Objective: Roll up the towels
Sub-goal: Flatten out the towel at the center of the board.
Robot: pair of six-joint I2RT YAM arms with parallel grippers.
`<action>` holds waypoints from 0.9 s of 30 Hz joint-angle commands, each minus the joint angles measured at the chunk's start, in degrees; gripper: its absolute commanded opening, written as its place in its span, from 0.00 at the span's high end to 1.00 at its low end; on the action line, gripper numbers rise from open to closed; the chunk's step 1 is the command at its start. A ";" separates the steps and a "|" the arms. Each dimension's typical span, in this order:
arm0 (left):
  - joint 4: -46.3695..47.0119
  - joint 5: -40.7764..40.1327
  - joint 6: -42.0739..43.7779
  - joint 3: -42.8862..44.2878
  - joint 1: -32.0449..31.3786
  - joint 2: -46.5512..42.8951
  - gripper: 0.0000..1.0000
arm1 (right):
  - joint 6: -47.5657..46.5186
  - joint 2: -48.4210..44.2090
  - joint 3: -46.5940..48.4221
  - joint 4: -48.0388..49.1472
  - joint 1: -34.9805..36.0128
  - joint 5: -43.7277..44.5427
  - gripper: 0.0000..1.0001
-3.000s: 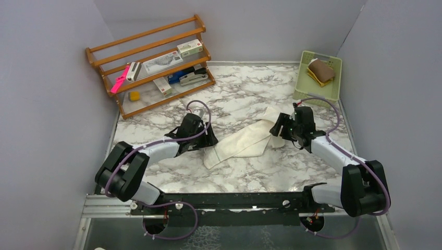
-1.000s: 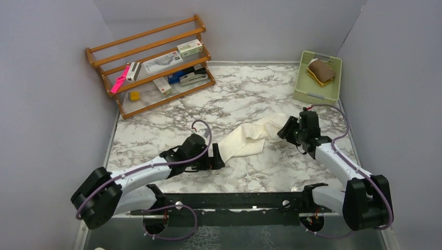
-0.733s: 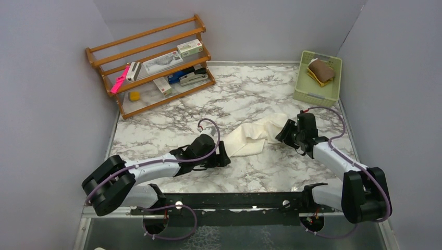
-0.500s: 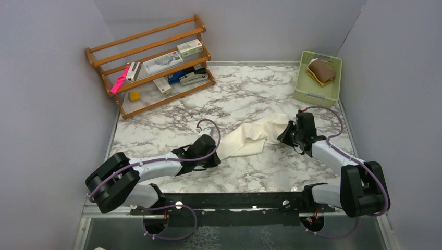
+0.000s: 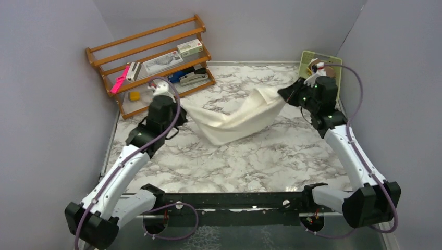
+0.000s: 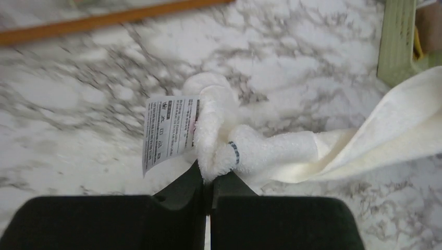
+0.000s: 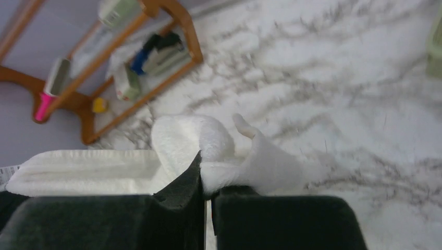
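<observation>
Hammock vibes right now: the towel (image 5: 234, 117) is strung up between both arms. The left pincer (image 6: 208, 179) is clamped tight on one bunched corner, the one with the care label (image 6: 169, 130) flapping just beside its tips. The right pincer (image 7: 207, 179) is pinched hard on the opposite corner, with cloth puffing out right past its tips.

From each pincer the cloth slopes down and away toward the other one. The sagging middle looks like it brushes the table (image 5: 250, 156), but I can't say for sure.

My guess on why: pulling two corners apart takes out the bunching so it can go down flat, since a crumpled towel won't roll neatly. Rolling itself isn't started.

The mustard towel (image 6: 428, 23) sits in the basket (image 6: 396, 41), just beyond the right pincer, and looks like it's waiting its turn.
</observation>
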 commanded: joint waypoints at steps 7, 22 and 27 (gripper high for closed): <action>-22.04 -8.41 16.23 24.22 8.59 -8.76 1.00 | -1.47 -12.94 11.74 -4.32 0.10 6.22 0.99; -18.55 -3.34 17.92 10.61 8.69 -0.91 1.00 | 19.57 -8.98 -0.31 -1.86 0.30 -2.06 0.99; -5.62 6.77 19.68 7.30 15.07 18.16 1.00 | 25.58 7.45 -3.44 9.86 0.20 1.76 0.78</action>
